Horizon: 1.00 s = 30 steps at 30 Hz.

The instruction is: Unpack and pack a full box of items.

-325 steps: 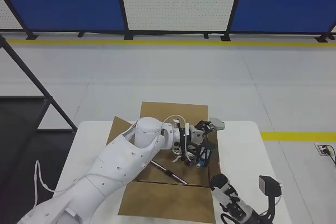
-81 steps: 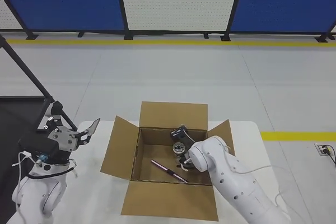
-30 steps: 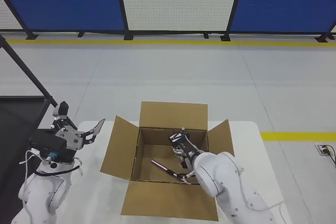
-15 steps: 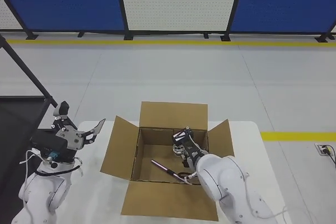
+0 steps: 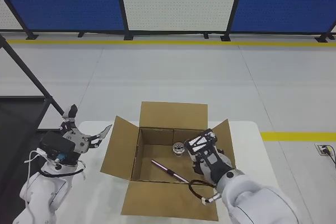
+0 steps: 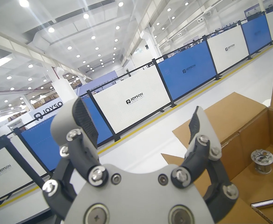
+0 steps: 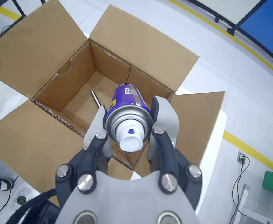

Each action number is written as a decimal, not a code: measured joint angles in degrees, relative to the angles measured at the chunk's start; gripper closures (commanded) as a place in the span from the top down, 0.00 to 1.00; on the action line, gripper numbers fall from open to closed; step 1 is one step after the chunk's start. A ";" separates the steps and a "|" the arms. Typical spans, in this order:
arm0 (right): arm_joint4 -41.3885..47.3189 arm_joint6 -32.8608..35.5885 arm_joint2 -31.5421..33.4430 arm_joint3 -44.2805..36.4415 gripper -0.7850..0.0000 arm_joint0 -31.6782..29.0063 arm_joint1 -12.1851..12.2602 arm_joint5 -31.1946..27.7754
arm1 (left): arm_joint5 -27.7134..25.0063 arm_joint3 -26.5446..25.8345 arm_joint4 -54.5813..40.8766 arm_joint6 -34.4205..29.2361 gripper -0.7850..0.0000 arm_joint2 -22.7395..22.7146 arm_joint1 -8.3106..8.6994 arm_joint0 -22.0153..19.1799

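cardboard box (image 5: 173, 115) is sitting open on the white table (image 5: 98, 190), all four flaps folded outward, right under the right gripper (image 7: 129, 115). that gripper's fingers are clamping on a purple spray can (image 7: 124, 96), one finger on each side of its upper body. the can's white nozzle is pointing back toward the wrist and its base is pointing down into the box. below the can, a thin metal rod (image 5: 169, 169) is lying flat on the box floor. a small round metal part (image 5: 178, 148) is standing apart from the rod, near the box's back wall. the left gripper (image 6: 138, 115) is hovering above the table outside the box, beside one outward flap, with its fingers spread wide and holding nothing.
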 measured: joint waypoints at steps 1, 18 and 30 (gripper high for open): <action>0.08 -0.07 1.11 -2.01 0.00 -1.06 0.12 -0.17 | -0.27 0.14 0.26 0.13 1.00 0.08 0.04 -0.09; 9.30 -4.45 29.04 -2.88 0.00 -8.56 1.12 7.28 | -2.36 1.79 2.16 -0.81 1.00 4.04 0.09 -3.17; 9.79 -5.70 29.17 -1.64 0.00 -9.10 1.13 7.32 | -1.35 2.25 2.35 -1.24 1.00 4.61 0.05 -3.82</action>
